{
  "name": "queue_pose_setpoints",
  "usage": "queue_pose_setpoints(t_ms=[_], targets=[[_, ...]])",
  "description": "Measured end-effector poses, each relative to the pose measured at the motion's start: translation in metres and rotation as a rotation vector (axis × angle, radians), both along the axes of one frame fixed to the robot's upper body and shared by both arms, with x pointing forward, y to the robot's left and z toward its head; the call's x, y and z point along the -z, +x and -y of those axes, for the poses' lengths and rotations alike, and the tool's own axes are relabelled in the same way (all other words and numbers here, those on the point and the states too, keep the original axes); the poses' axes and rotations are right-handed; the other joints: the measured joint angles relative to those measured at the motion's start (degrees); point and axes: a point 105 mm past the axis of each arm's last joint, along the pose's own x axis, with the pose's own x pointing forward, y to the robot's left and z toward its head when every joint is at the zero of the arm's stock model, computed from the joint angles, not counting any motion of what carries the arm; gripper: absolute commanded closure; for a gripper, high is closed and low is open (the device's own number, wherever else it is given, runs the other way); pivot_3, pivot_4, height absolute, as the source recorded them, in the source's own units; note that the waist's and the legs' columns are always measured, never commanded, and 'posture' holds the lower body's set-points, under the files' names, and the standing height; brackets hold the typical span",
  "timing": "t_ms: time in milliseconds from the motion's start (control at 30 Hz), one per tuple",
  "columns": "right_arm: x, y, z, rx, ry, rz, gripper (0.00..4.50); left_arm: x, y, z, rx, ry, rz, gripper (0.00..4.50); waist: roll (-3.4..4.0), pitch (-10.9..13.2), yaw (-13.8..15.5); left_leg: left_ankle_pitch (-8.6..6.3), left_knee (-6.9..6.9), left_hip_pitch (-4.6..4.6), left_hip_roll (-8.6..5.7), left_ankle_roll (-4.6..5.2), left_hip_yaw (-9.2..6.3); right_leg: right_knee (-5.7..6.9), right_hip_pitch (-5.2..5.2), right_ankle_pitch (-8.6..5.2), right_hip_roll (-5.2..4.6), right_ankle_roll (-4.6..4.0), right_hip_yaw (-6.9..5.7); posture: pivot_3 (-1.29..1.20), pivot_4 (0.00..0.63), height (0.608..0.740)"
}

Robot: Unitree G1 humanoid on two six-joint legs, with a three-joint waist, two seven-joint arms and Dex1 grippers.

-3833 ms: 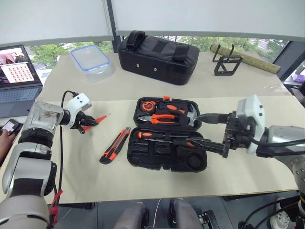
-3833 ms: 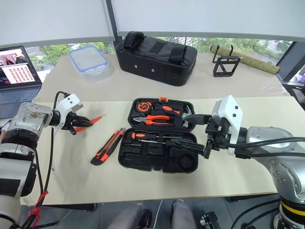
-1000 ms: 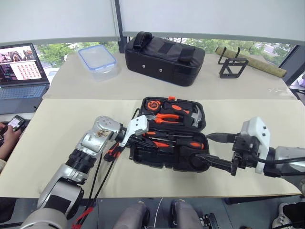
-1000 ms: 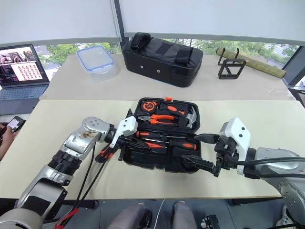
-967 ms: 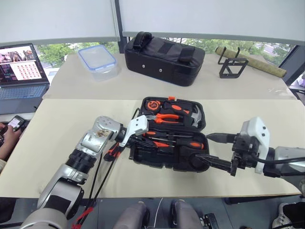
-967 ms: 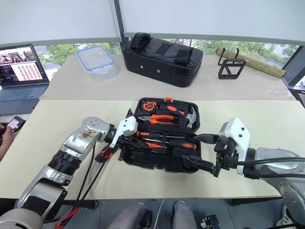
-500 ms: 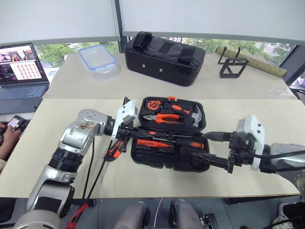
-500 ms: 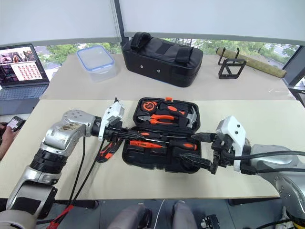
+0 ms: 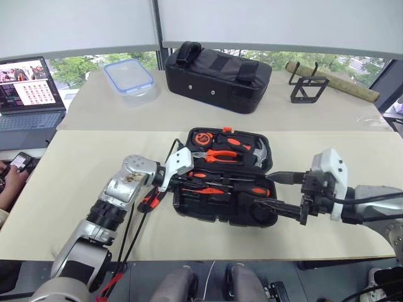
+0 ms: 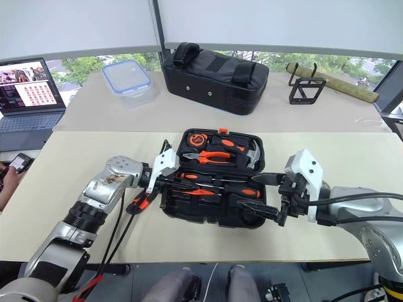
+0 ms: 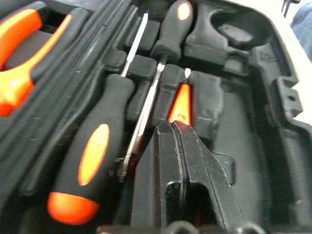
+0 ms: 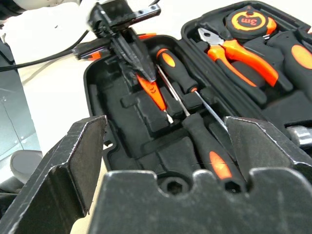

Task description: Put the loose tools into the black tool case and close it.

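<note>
The black tool case (image 9: 214, 215) lies open mid-table. My left gripper (image 11: 173, 126) reaches over its left end, shut and empty over the handle end of the slim orange screwdriver (image 12: 157, 96), which lies in a moulded slot. Two black-and-orange screwdrivers (image 12: 173, 67) (image 12: 208, 146) lie in slots beside it. The orange-and-black utility knife (image 9: 148, 200) rests on the table left of the case, partly under my left arm's cable. My right gripper (image 9: 269, 190) stands open at the case's right end, holding nothing.
Pliers (image 9: 217, 154), a tape measure (image 9: 201, 138) and a hammer (image 9: 258, 151) sit in the far half of the case. Behind are a black fabric bag (image 9: 217, 68), a clear box (image 9: 129, 78), a laptop (image 9: 25, 94) and a black stand (image 9: 308, 88). A person's hand (image 9: 7, 182) shows at the left edge.
My left gripper carried the orange screwdriver from the table's left to the case, drew back left half a second ago, then returned over the slots. My right gripper moved down a little and stayed open.
</note>
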Motion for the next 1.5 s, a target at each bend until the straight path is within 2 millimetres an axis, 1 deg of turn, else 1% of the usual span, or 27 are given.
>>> queue_pose_setpoints(t_ms=[133, 200, 267, 300, 367, 400, 467, 500, 533, 567, 600, 633, 700, 733, 800, 900, 1000, 1067, 1133, 1167, 1233, 1367, 1433, 1467, 1500], targets=[[-0.001, -0.002, 0.001, 0.017, 0.0, 0.007, 0.0, 0.0, 0.0, 0.0, 0.009, -0.001, 0.006, 4.47, 0.06, 0.0, 0.0, 0.0, 0.0, 0.0, 0.0, 0.01, 0.0, 0.0, 0.01, 0.0, 0.0, 0.0, 0.01, 0.0, 0.15, 0.722], [-0.001, -0.001, 0.001, 0.023, 0.007, 0.008, 0.0, -0.002, -0.001, -0.001, 0.003, -0.013, -0.018, 4.47, 0.06, 0.0, -0.1, 0.0, 0.0, -0.03, 0.0, 0.01, 0.01, 0.01, -0.03, 0.0, 0.01, 0.0, 0.01, 0.0, 0.15, 0.722], [-0.001, -0.001, 0.0, 0.025, 0.019, 0.007, 0.0, -0.004, -0.005, -0.006, -0.011, -0.029, -0.05, 3.98, 0.05, 0.0, -0.2, 0.0, 0.0, -0.08, 0.01, 0.01, 0.0, 0.04, -0.11, 0.0, 0.02, 0.0, 0.01, 0.0, 0.15, 0.722], [-0.002, -0.001, 0.0, 0.024, 0.024, 0.008, 0.0, -0.01, -0.008, -0.013, -0.032, -0.054, -0.068, 3.78, 0.04, 0.0, -0.5, 0.0, -0.01, -0.11, 0.02, 0.01, 0.01, 0.04, -0.17, 0.0, 0.05, 0.0, 0.03, 0.0, 0.15, 0.722], [-0.005, 0.0, -0.002, 0.016, 0.03, 0.018, 0.0, -0.025, -0.012, -0.027, -0.078, -0.085, -0.07, 3.04, 0.03, 0.0, -0.9, 0.0, -0.04, -0.11, 0.04, 0.0, 0.0, 0.06, -0.19, 0.0, 0.07, -0.01, 0.02, 0.0, 0.15, 0.722], [-0.01, 0.0, -0.004, -0.003, 0.039, 0.029, 0.0, -0.037, -0.015, -0.044, -0.138, -0.097, -0.055, 2.68, 0.04, 0.0, -1.5, 0.01, -0.14, -0.06, 0.04, -0.01, 0.01, 0.05, -0.19, 0.0, 0.09, -0.01, 0.02, 0.0, 0.15, 0.722], [-0.015, 0.0, -0.008, -0.033, 0.044, 0.042, 0.0, -0.054, -0.019, -0.078, -0.274, -0.092, -0.014, 1.88, 0.05, 0.0, -1.8, 0.02, -0.39, 0.18, 0.05, -0.03, 0.02, -0.02, -0.08, -0.01, 0.12, -0.02, -0.02, 0.0, 0.15, 0.722], [-0.017, -0.001, -0.009, -0.05, 0.048, 0.042, 0.0, -0.054, -0.023, -0.092, -0.326, -0.068, -0.01, 1.47, 0.06, 0.0, -1.9, 0.03, -0.61, 0.31, 0.05, -0.04, 0.13, -0.07, -0.07, -0.01, 0.15, -0.02, -0.01, 0.0, 0.15, 0.722], [-0.018, -0.002, -0.01, -0.066, 0.052, 0.039, 0.0, -0.051, -0.028, -0.106, -0.382, -0.044, -0.016, 1.16, 0.08, 0.0, -1.8, 0.03, -0.71, 0.43, 0.03, -0.05, 0.13, -0.07, 0.0, -0.02, 0.13, -0.02, -0.01, 0.0, 0.15, 0.722], [-0.02, -0.003, -0.013, -0.087, 0.056, 0.042, 0.0, -0.046, -0.035, -0.12, -0.44, -0.014, -0.029, 0.74, 0.08, 0.0, -1.9, 0.03, -0.77, 0.45, 0.05, -0.05, 0.15, -0.11, -0.03, -0.02, 0.16, -0.03, 0.0, 0.0, 0.15, 0.722], [-0.022, -0.004, -0.014, -0.105, 0.052, 0.044, 0.0, -0.038, -0.042, -0.136, -0.511, 0.022, -0.059, 0.41, 0.08, 0.0, -1.9, 0.03, -0.83, 0.46, 0.06, -0.05, 0.16, -0.14, -0.03, -0.03, 0.17, -0.04, -0.01, 0.0, 0.15, 0.722], [-0.022, -0.004, -0.015, -0.116, 0.05, 0.04, 0.0, -0.033, -0.046, -0.146, -0.562, 0.04, -0.083, 0.02, 0.07, 0.0, -1.7, 0.03, -0.82, 0.46, 0.06, -0.05, 0.15, -0.14, -0.03, -0.03, 0.22, -0.04, -0.02, 0.0, 0.15, 0.722], [-0.022, -0.006, -0.019, -0.149, 0.05, 0.036, 0.0, -0.029, -0.055, -0.16, -0.632, 0.078, -0.1, 0.02, -0.03, 0.1, -1.1, -0.02, -0.79, 0.41, 0.04, -0.14, 0.07, -0.25, -0.06, -0.03, 0.23, -0.04, -0.08, 0.0, 0.15, 0.722], [-0.022, -0.007, -0.02, -0.158, 0.047, 0.034, 0.0, -0.029, -0.059, -0.163, -0.655, 0.093, -0.109, 0.02, -0.03, 0.1, -0.8, -0.19, -0.79, 0.46, 0.02, -0.45, 0.07, -0.28, -0.04, -0.03, 0.23, -0.04, -0.07, 0.0, 0.15, 0.722], [-0.023, -0.008, -0.02, -0.174, 0.037, 0.036, 0.0, -0.033, -0.062, -0.161, -0.673, 0.1, -0.103, 0.02, -0.04, 0.1, 0.0, -0.24, -0.76, 0.49, -0.03, -0.48, 0.08, -0.34, 0.01, -0.01, 0.22, 0.0, -0.07, 0.0, 0.15, 0.722], [-0.024, -0.012, -0.024, -0.199, 0.035, 0.036, 0.0, -0.033, -0.06, -0.15, -0.674, 0.108, -0.095, 0.02, -0.04, 0.1, 0.5, -0.25, -0.75, 0.55, -0.03, -0.5, 0.09, -0.33, 0.07, 0.0, 0.2, 0.02, -0.07, 0.0, 0.15, 0.722], [-0.024, -0.016, -0.028, -0.22, 0.038, 0.034, 0.0, -0.027, -0.054, -0.13, -0.663, 0.105, -0.124, 0.02, -0.05, 0.1, 0.4, -0.24, -0.76, 0.53, -0.03, -0.5, 0.1, -0.25, 0.15, 0.01, 0.08, 0.01, -0.07, 0.0, 0.15, 0.722], [-0.023, -0.017, -0.03, -0.225, 0.033, 0.035, 0.0, -0.019, -0.05, -0.117, -0.662, 0.123, -0.155, 0.02, -0.05, 0.1, 0.1, -0.24, -0.78, 0.53, -0.02, -0.5, 0.12, -0.2, 0.15, 0.01, 0.04, 0.01, -0.06, 0.0, 0.15, 0.722], [-0.022, -0.017, -0.03, -0.221, 0.029, 0.035, 0.0, -0.01, -0.048, -0.112, -0.671, 0.146, -0.179, 0.02, -0.05, 0.1, -0.2, -0.23, -0.81, 0.54, -0.01, -0.51, 0.14, -0.18, 0.12, 0.0, 0.05, 0.01, -0.04, 0.0, 0.15, 0.722], [-0.021, -0.016, -0.031, -0.213, 0.027, 0.035, 0.0, -0.004, -0.044, -0.11, -0.685, 0.169, -0.179, 0.02, -0.05, 0.1, -0.3, -0.22, -0.81, 0.54, -0.01, -0.52, 0.14, -0.16, 0.1, 0.0, 0.05, 0.0, -0.04, 0.0, 0.15, 0.722], [-0.02, -0.017, -0.031, -0.213, 0.026, 0.031, 0.0, 0.005, -0.04, -0.11, -0.702, 0.209, -0.183, 0.02, -0.06, 0.1, -0.4, -0.21, -0.82, 0.5, 0.01, -0.53, 0.15, -0.14, 0.06, 0.01, 0.05, -0.03, -0.01, 0.0, 0.15, 0.722], [-0.019, -0.017, -0.032, -0.211, 0.023, 0.032, 0.0, 0.008, -0.039, -0.107, -0.669, 0.264, -0.137, 0.02, -0.02, 0.0, -0.2, -0.22, -0.82, 0.65, 0.0, -0.54, 0.15, -0.19, 0.19, 0.01, 0.04, -0.03, -0.01, 0.0, 0.15, 0.722], [-0.019, -0.017, -0.032, -0.211, 0.022, 0.034, 0.0, 0.009, -0.039, -0.107, -0.662, 0.271, -0.129, 0.54, -0.01, 0.0, -0.2, -0.22, -0.83, 0.68, 0.01, -0.54, 0.15, -0.2, 0.25, 0.0, 0.04, -0.03, -0.01, 0.0, 0.15, 0.722], [-0.02, -0.017, -0.032, -0.208, 0.021, 0.036, 0.0, 0.009, -0.039, -0.109, -0.667, 0.272, -0.125, 0.72, 0.0, 0.0, -0.2, -0.22, -0.83, 0.69, 0.01, -0.54, 0.15, -0.2, 0.25, 0.0, 0.05, -0.03, 0.0, 0.0, 0.15, 0.722], [-0.02, -0.017, -0.032, -0.203, 0.02, 0.038, 0.0, 0.009, -0.038, -0.111, -0.675, 0.276, -0.121, 1.1, 0.01, 0.0, -0.2, -0.22, -0.85, 0.7, 0.01, -0.54, 0.15, -0.19, 0.24, 0.0, 0.06, -0.03, -0.01, 0.0, 0.15, 0.722]])
